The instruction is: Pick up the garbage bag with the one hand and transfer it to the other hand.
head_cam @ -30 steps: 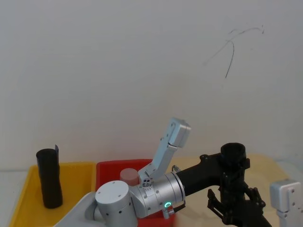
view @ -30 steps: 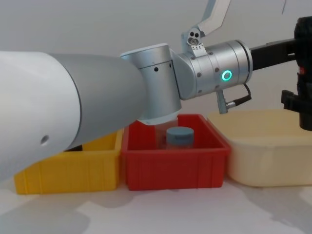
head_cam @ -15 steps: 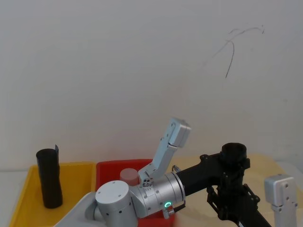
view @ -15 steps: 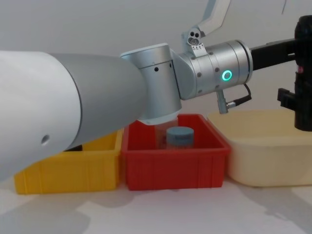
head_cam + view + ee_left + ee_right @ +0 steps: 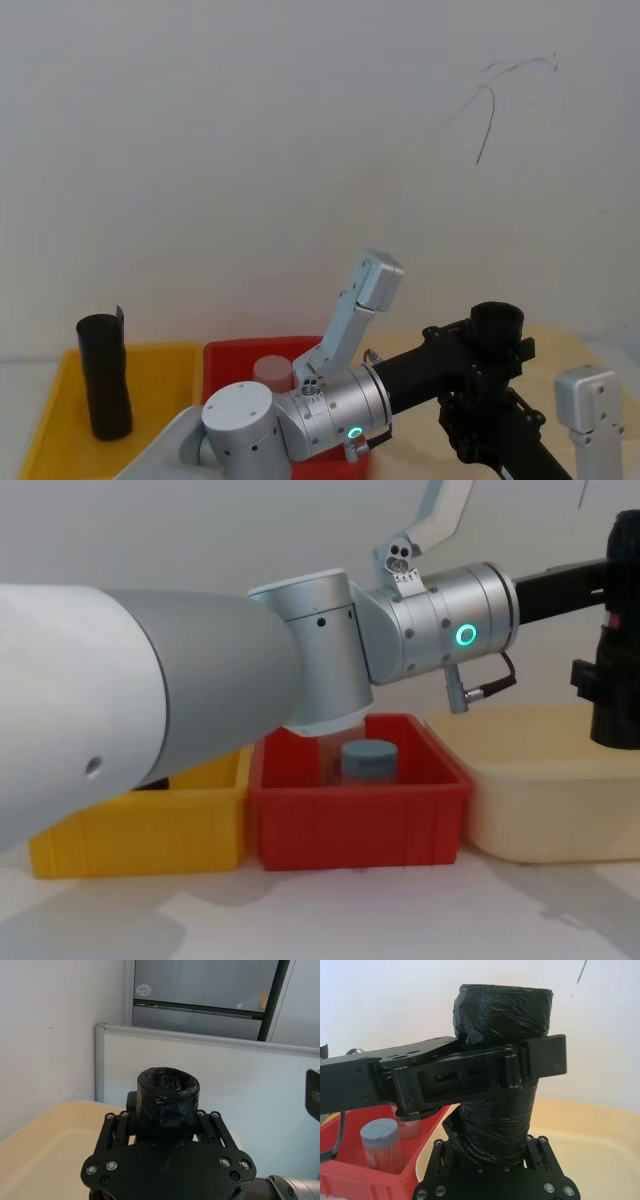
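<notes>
Handover is the step in hand, judging by how both grippers meet on one roll. To do it well, the left arm (image 5: 200,680), much the bulkiest thing in the chest view, should be kept steady while the right gripper (image 5: 492,1155) takes a firm hold low on the roll. Only when that hold is sure should the left gripper (image 5: 167,1122) open and draw back level, so that it does not drag the plastic sideways. A slack hold would probably let the smooth roll slip down into the cream tub (image 5: 520,810) below.

The left arm reaches from the left across the red bin (image 5: 360,825), forearm about level, its wrist ring lit green, and ends at the right over the tub. Its gripper lies horizontal, jaws clamped round the upper part of the garbage bag (image 5: 502,1010), which stands upright in the air above the tub, clear of every bin. The right gripper comes up from underneath on the near side, pointing upward, with the bag's lower end set into it. Whether it has closed on the bag cannot be told.

At the far left the yellow bin (image 5: 140,835) holds a second black roll (image 5: 104,378), upright and untouched. A blue-lidded jar (image 5: 369,760) stands in the red bin.
</notes>
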